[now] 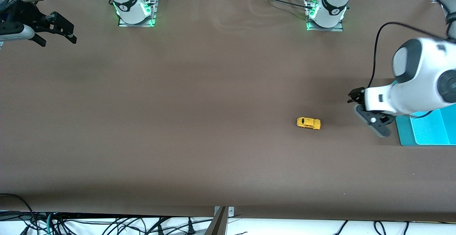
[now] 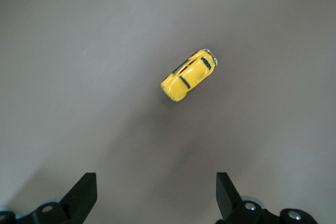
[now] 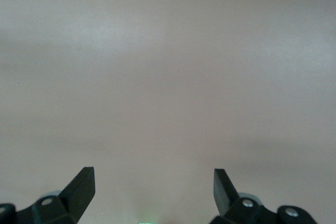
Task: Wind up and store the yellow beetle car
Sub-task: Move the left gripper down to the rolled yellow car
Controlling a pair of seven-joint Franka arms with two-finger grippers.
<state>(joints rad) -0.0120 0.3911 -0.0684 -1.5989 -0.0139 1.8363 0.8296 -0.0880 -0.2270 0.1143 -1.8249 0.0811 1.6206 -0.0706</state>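
The yellow beetle car (image 1: 308,123) stands on its wheels on the brown table, toward the left arm's end. It also shows in the left wrist view (image 2: 188,75), ahead of the fingers. My left gripper (image 1: 365,115) hangs open and empty above the table beside the car, between it and a teal box; its fingertips (image 2: 84,190) stand wide apart. My right gripper (image 1: 58,40) waits open and empty over the table edge at the right arm's end; its wrist view shows only bare table between its fingers (image 3: 84,187).
A teal box (image 1: 425,130) sits at the table edge at the left arm's end, partly under the left arm. The two arm bases (image 1: 133,9) (image 1: 326,12) stand along the table's edge farthest from the front camera. Cables lie below the near edge.
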